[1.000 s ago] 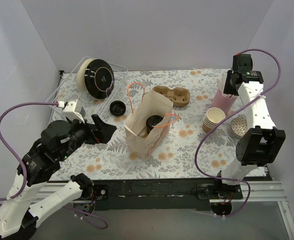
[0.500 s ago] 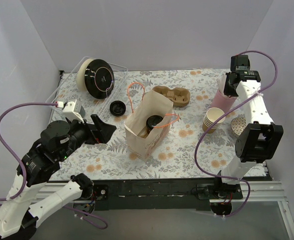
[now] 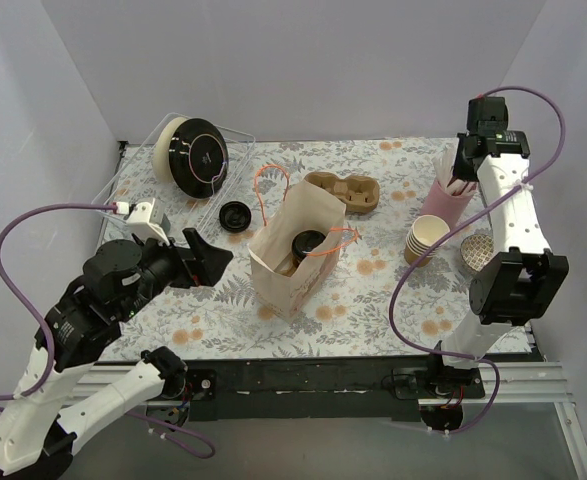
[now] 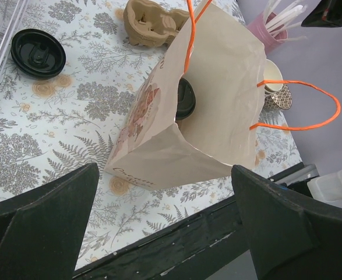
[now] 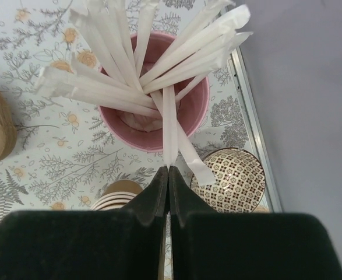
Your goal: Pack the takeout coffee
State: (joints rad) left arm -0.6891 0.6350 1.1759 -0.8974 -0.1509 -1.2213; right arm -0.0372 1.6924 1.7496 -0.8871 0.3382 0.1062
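The takeout coffee (image 3: 306, 243) stands inside the paper bag (image 3: 281, 272) at the middle of the table. Only its black lid shows; the bag walls hide the cup. To the left, the left gripper (image 3: 209, 256) is spread wide, holding nothing. At the far right, the right gripper (image 5: 168, 185) is pressed closed above the pink cup of straws (image 5: 201, 111), its tips meeting one straw's end. It grips that straw.
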